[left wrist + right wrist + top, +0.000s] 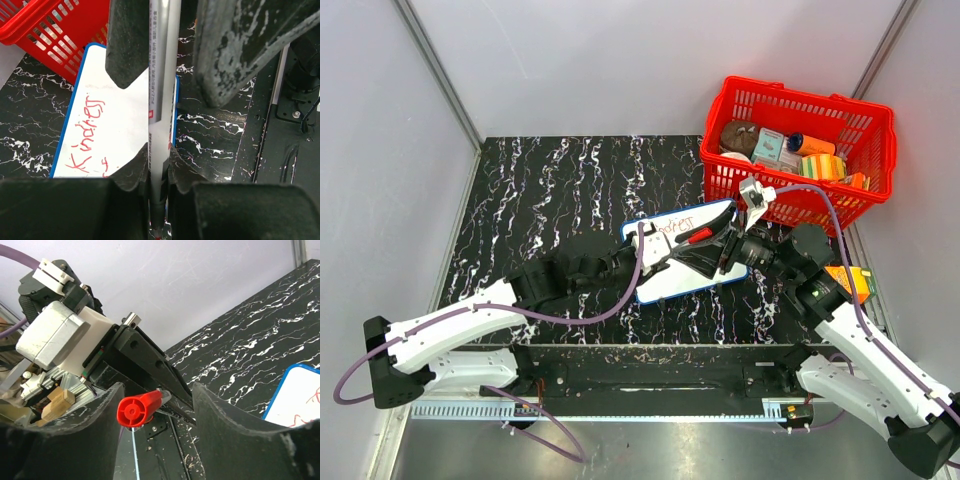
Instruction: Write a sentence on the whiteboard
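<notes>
Top external view, working across: we've got the left arm stretched in over the black marbled desk (550, 190), and the left pincer (658, 252) sits right above the left end of the whiteboard (670, 285). That board lies flat on the desk about mid-frame, just in front of the red basket (790, 205). The sentence (672, 227) runs in thin red along its far edge. The left pincer is clamped on a marker (682, 245), which points off to the right and ends in a red cap (700, 237). The right pincer (720, 245) comes in from the right and meets that capped end over the board. Further right, an orange box (852, 282) sits on the desk beside the right arm.

Left wrist view: we can read "Kindness", or close to it, down the left side of the board, with a scrap of a second line under it. The grey marker barrel is pinched tight between the left fingers. The right pincer's fingers stand either side of it further along, with a gap on one side.

Right wrist view: the red cap sits between the right fingers, which are apart, with daylight on one side of the cap. The board's blue corner peeks in at far right.
</notes>
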